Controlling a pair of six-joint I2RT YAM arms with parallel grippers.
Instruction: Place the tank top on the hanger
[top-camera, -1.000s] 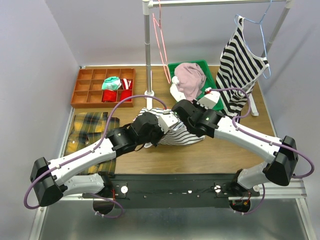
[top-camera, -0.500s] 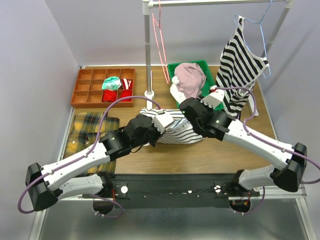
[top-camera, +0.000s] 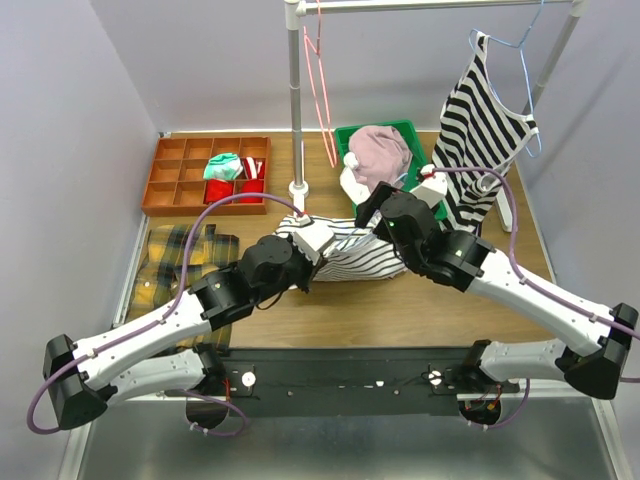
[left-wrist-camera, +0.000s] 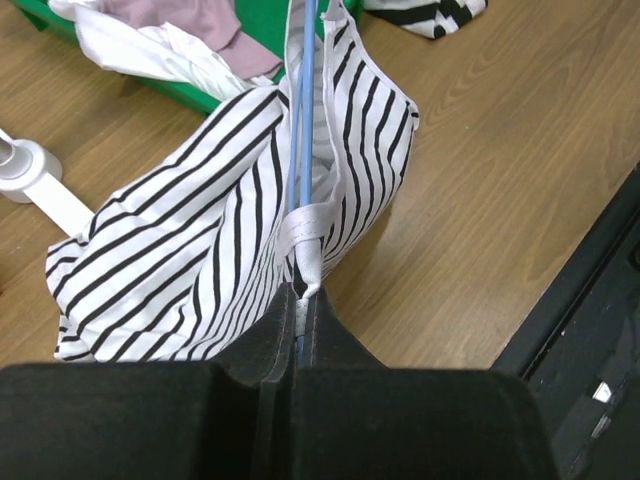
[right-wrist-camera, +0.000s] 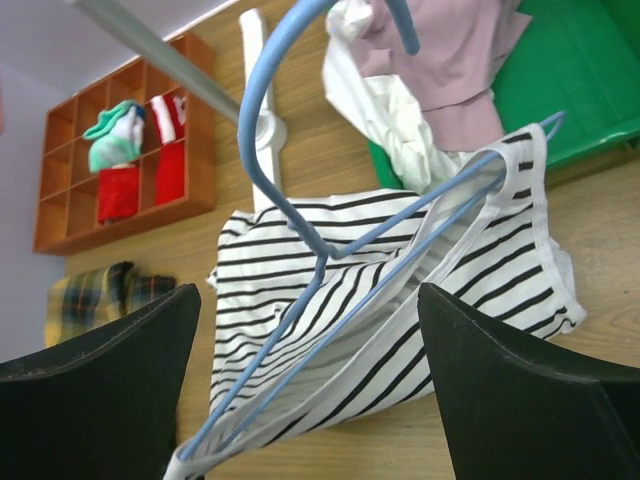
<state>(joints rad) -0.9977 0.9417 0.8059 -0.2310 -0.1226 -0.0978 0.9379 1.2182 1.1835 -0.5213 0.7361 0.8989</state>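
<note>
The tank top (top-camera: 352, 258), white with thin dark stripes, lies crumpled on the wooden table in front of the green bin. The light-blue wire hanger (right-wrist-camera: 325, 258) is threaded inside it, with its hook (right-wrist-camera: 262, 120) rising out of the neck opening. My left gripper (left-wrist-camera: 303, 298) is shut on a corner of the hanger (left-wrist-camera: 303, 130) together with the white strap hem of the tank top (left-wrist-camera: 190, 250). My right gripper (right-wrist-camera: 315, 400) hovers just above the garment, open wide. Its fingers (right-wrist-camera: 110, 380) stand either side of the hanger and touch nothing.
A green bin (top-camera: 421, 137) behind holds a pink garment (top-camera: 380, 152) and white cloth. The rail's post (top-camera: 294, 100) and base stand left of it. A bold-striped top (top-camera: 485, 130) hangs at right, a pink-red hanger (top-camera: 322, 70) on the rail. Orange tray (top-camera: 170, 185) and plaid cloth (top-camera: 180, 262) lie left.
My right gripper has opened wide, let go, and drawn back toward the green bin. My left gripper has finished closing on the hanger corner and strap and holds there.
</note>
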